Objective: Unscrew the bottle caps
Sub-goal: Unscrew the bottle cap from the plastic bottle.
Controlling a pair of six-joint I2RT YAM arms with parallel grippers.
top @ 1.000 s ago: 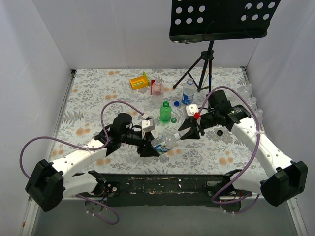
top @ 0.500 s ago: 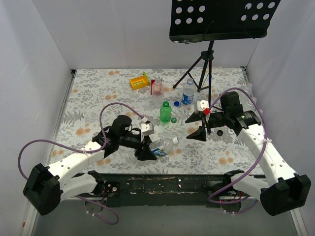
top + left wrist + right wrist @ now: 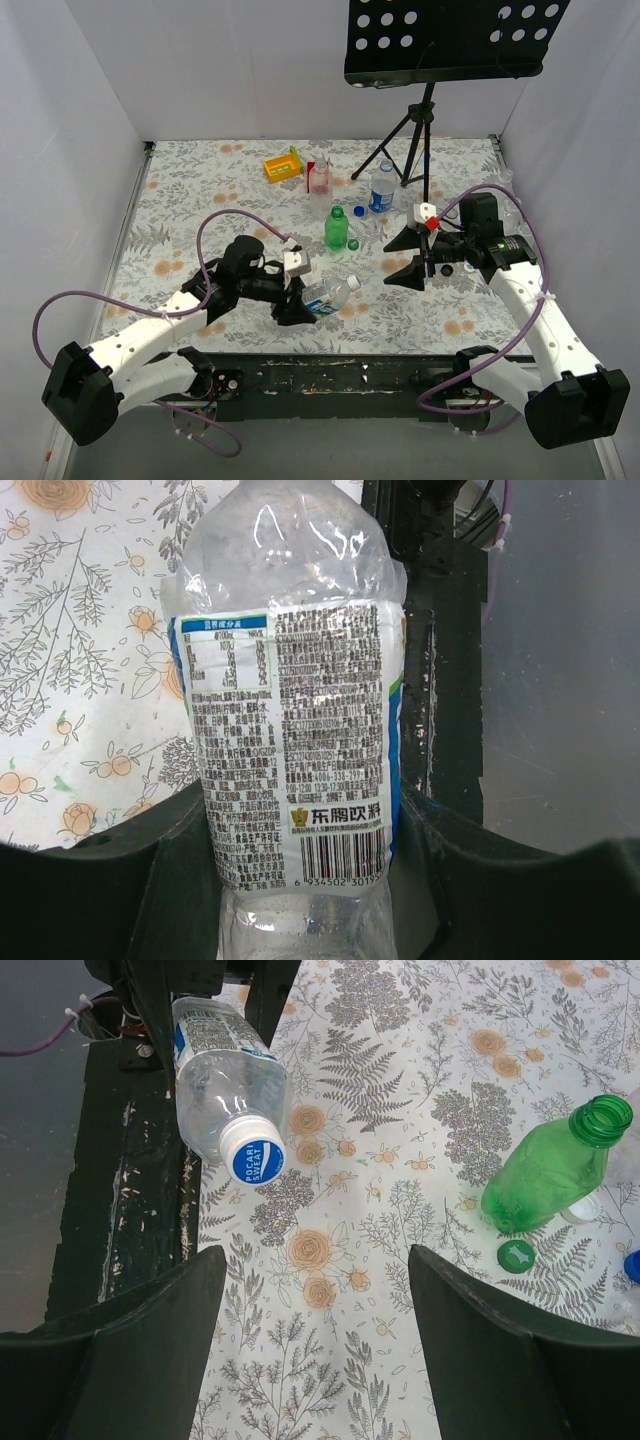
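Note:
My left gripper is shut on a clear bottle with a blue label, held tilted above the table's near edge. In the left wrist view the bottle fills the space between the fingers of this gripper. Its blue-and-white cap sits on the neck and faces my right gripper. That gripper is open and empty, a short way right of the cap. A green bottle stands uncapped, with a green cap lying beside it.
A blue cap, a clear bottle and a pinkish bottle stand further back. A yellow box sits behind them. A black tripod with a music stand rises at the back right. White walls enclose the table.
My right gripper has opened and drawn back to the right, away from the held bottle's cap. The left arm has shifted the bottle slightly left and down.

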